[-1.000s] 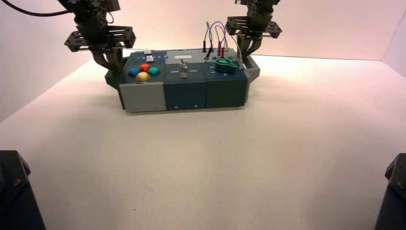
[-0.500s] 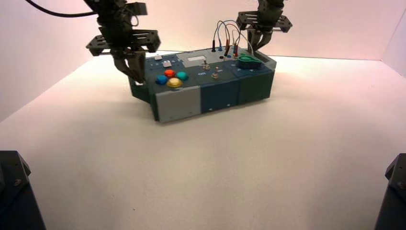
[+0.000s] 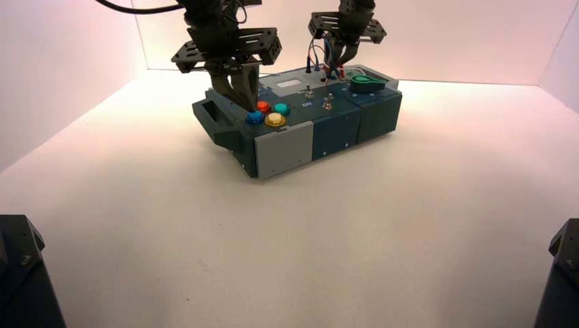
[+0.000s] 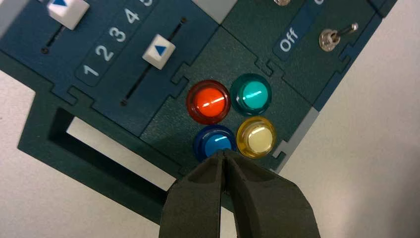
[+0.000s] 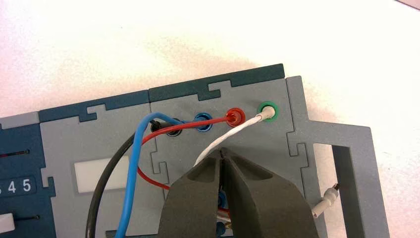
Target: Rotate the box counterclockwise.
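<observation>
The box [image 3: 283, 150] stands at the back middle of the table, turned so its grey left corner points toward me and its left end handle [image 3: 220, 121] faces left. My left gripper [image 3: 246, 106] hovers over the round buttons, shut with nothing in it; its tips [image 4: 224, 152] sit just above the blue button [image 4: 214, 141], beside the yellow button [image 4: 255, 137]. My right gripper [image 3: 339, 66] hangs over the looping wires at the box's far side, shut and empty; its tips [image 5: 223, 151] lie next to the white wire [image 5: 237, 130].
Red [image 4: 208, 101] and teal [image 4: 251, 94] buttons, two white sliders [image 4: 158, 51], and a toggle switch [image 4: 332, 38] by "Off" fill the panel. The green knob [image 3: 363, 83] sits at the right end. White walls enclose the table; dark arm bases [image 3: 20, 273] occupy the near corners.
The box has turned counterclockwise and shifted right: its left end swung toward me, its right end away. Both grippers moved from the end handles to above the panel.
</observation>
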Robot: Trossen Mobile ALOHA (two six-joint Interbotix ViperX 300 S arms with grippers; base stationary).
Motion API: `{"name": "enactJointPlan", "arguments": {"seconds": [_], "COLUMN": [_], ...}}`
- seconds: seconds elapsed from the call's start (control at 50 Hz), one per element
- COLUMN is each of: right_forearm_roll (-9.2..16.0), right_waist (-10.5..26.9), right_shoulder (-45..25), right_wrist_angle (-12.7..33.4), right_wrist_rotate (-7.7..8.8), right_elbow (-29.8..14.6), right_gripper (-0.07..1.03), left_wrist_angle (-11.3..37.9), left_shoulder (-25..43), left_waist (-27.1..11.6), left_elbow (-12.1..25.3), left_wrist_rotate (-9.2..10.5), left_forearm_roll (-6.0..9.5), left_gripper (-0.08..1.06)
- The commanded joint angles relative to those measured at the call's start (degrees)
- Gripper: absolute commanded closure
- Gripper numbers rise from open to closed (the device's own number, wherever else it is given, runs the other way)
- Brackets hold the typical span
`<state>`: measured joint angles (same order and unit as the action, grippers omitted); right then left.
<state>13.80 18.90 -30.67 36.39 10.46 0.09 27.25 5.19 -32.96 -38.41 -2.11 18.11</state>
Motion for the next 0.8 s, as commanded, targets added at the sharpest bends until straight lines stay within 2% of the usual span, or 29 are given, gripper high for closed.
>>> {"name": "enactJointPlan", "arguments": {"seconds": [0.02, 0.22, 0.44, 0.8], "right_forearm_roll": [-1.4, -2.1, -2.8, -3.3], "right_waist": [2.1, 0.6, -0.2, -0.2], "right_shoulder": [1.3, 3.4, 6.5, 9.9], "right_wrist_angle": [0.1, -0.7, -1.0, -1.2], "right_wrist_rotate": [-0.44, -1.58, -1.58, -1.58], "right_elbow": [0.4, 1.9, 3.8, 4.4], "right_gripper": [0.98, 0.98, 0.98, 0.98], "left_wrist_angle": [-0.9, -1.4, -1.5, -1.4], "left_shoulder": [-3.0, -3.8, -3.6, -3.5], "left_waist": [-0.2, 0.0, 0.0, 0.0], "left_elbow": [0.4, -0.2, -0.4, -0.6], "left_wrist_rotate": [0.35, 0.18, 0.18, 0.26], "left_forearm_roll": [0.26, -0.09, -0.18, -0.09], "left_gripper": [1.0, 1.0, 1.0, 1.01]}}
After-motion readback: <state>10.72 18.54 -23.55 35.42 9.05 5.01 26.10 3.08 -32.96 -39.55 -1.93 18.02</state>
